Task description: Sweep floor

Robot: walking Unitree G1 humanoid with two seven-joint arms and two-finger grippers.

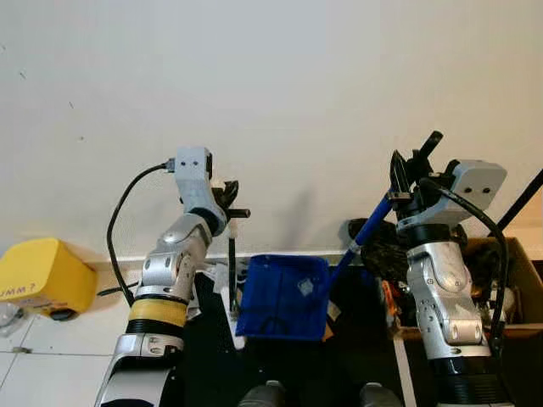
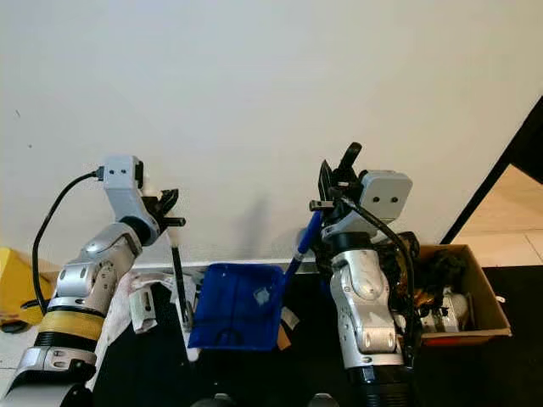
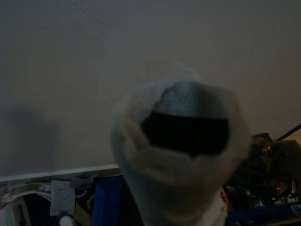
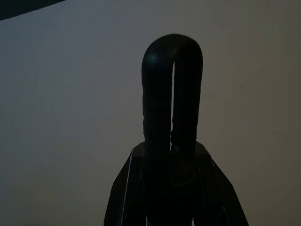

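Note:
I face a white wall with both arms raised. My left gripper is shut on the top of a thin black broom handle. The handle drops straight down beside the blue dustpan, which stands on the dark floor by the wall. A blurred pale hollow handle end sits close in the left wrist view. My right gripper is shut on the blue dustpan handle, which slants down towards the dustpan. The handle's black hanging loop sticks up past the fingers. A black plastic bag bunches behind the right arm.
A yellow box lies on the white tiles at far left. An open cardboard box of clutter stands at the right, beside a dark doorway edge. A white baseboard runs along the wall, with white bits near the dustpan.

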